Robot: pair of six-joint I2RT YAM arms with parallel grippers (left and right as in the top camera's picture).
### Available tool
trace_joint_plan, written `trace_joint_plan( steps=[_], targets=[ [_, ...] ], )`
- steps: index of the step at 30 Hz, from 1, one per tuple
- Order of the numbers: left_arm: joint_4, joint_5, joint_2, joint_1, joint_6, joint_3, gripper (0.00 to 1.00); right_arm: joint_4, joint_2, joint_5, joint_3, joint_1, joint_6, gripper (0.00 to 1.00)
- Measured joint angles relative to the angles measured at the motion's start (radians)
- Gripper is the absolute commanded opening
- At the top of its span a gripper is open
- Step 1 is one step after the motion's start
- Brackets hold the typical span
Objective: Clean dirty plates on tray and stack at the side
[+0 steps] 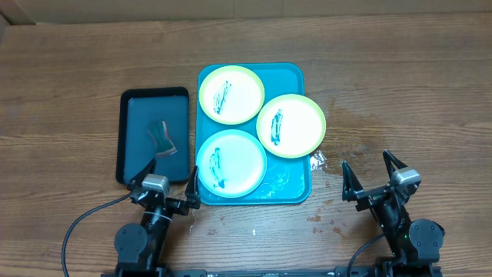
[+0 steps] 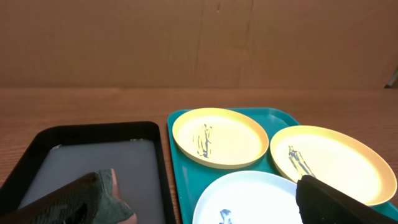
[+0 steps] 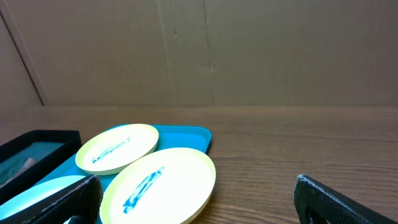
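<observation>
Three plates with yellow-green or pale blue rims and blue scribble marks lie on the turquoise tray (image 1: pixel 290 75). One plate (image 1: pixel 231 94) is at the back, one (image 1: pixel 290 125) hangs over the tray's right edge, one (image 1: pixel 231 162) is at the front. My left gripper (image 1: pixel 169 178) is open and empty at the tray's front left corner. My right gripper (image 1: pixel 370 171) is open and empty well above the table right of the tray. The left wrist view shows the back plate (image 2: pixel 217 137), right plate (image 2: pixel 333 162) and front plate (image 2: pixel 249 199). The right wrist view shows the right plate (image 3: pixel 161 186) and back plate (image 3: pixel 118 148).
A narrower black tray (image 1: pixel 135 108) lies left of the turquoise tray and holds a grey-brown sponge (image 1: pixel 162 137), also in the left wrist view (image 2: pixel 112 193). Wet patches mark the wood (image 1: pixel 346 115) right of the tray. A small crumpled bit (image 1: pixel 317 160) lies by the tray's right edge.
</observation>
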Motion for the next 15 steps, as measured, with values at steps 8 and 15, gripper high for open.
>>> trace_joint_plan(
  steps=[8, 15],
  targets=[
    [0.004, 0.000, 0.000, 0.000, 0.000, 0.000, 1.00, 0.000, 0.000, 0.000, 0.000, 0.000, 0.000, 1.00],
    [0.004, 0.010, 0.000, 0.000, 0.000, 0.000, 1.00, 0.000, 0.000, 0.000, 0.000, 0.000, 0.000, 1.00]
  ],
)
